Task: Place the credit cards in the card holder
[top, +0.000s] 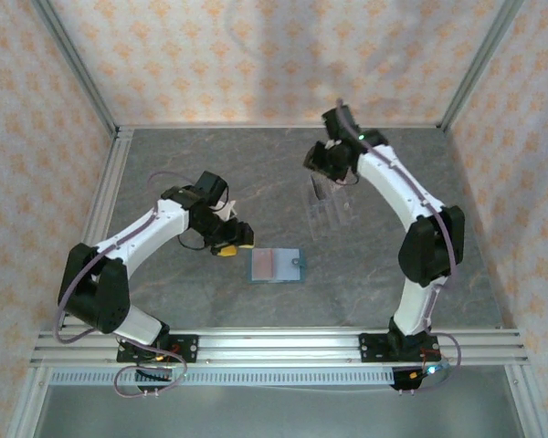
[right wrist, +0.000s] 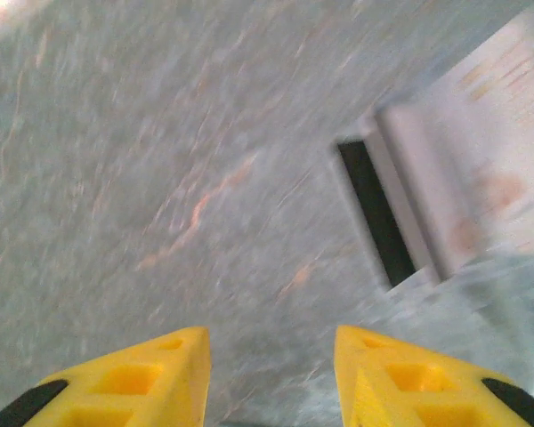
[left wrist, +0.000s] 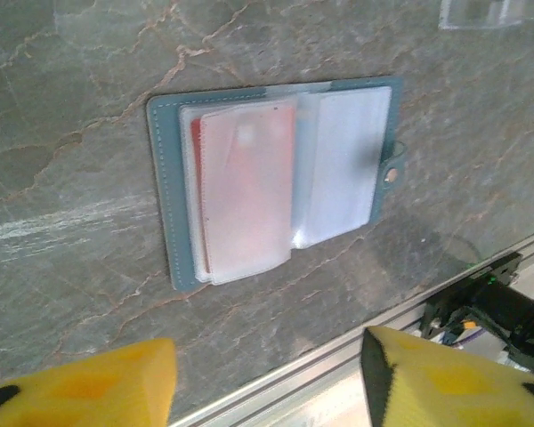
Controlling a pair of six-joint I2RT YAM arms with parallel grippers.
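Card holder (left wrist: pixel 165 205) lies open and flat at worktop (top: pixel 164 164) centre, with a red card (left wrist: pixel 249 191) in one sleeve pocket. Left gripper (left wrist: pixel 267 382) just beside it, released, empty. Right gripper (right wrist: pixel 271 374) near clear stand (top: pixel 327 210), fingers apart, empty.

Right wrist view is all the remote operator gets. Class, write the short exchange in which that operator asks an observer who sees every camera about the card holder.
Operator: Where is the card holder?
Observer: It lies opened flat on the table, between the two arms.
Operator: Is any card in it yet?
Observer: Yes, a reddish card sits behind a clear sleeve on one half of it.
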